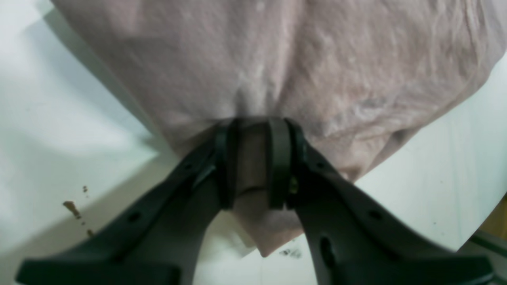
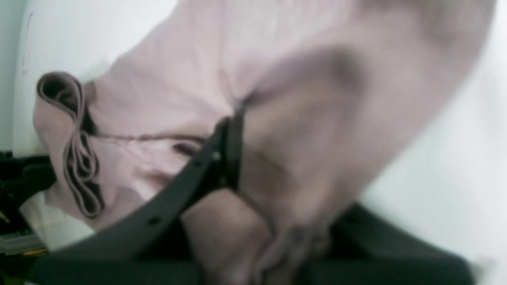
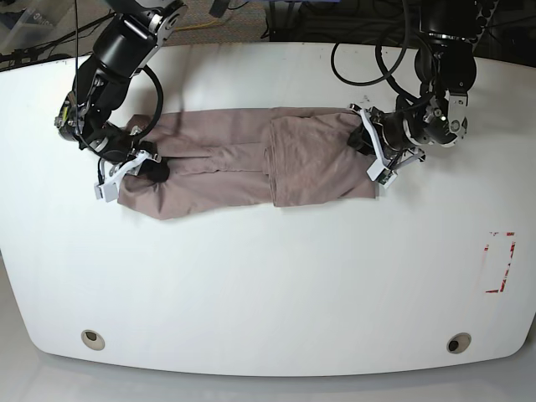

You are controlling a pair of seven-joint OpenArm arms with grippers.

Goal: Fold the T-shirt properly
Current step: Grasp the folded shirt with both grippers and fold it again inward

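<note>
The mauve-brown T-shirt (image 3: 243, 163) lies stretched sideways across the back half of the white table (image 3: 268, 285). Its right part is folded over onto the middle. In the base view my left gripper (image 3: 369, 148) is at the shirt's right edge. The left wrist view shows this gripper (image 1: 253, 158) shut on a bunched fold of the T-shirt (image 1: 277, 67), with cloth between both black fingers. My right gripper (image 3: 153, 167) is at the shirt's left end. In the right wrist view it (image 2: 253, 158) pinches the T-shirt (image 2: 166, 91); cloth drapes over and hides one finger.
A red-marked rectangle (image 3: 500, 261) sits near the table's right edge. Two round holes (image 3: 93, 339) (image 3: 458, 342) lie by the front edge. Cables run behind the table's back edge (image 3: 368, 42). Small brown specks (image 1: 73, 208) dot the table beside the left gripper.
</note>
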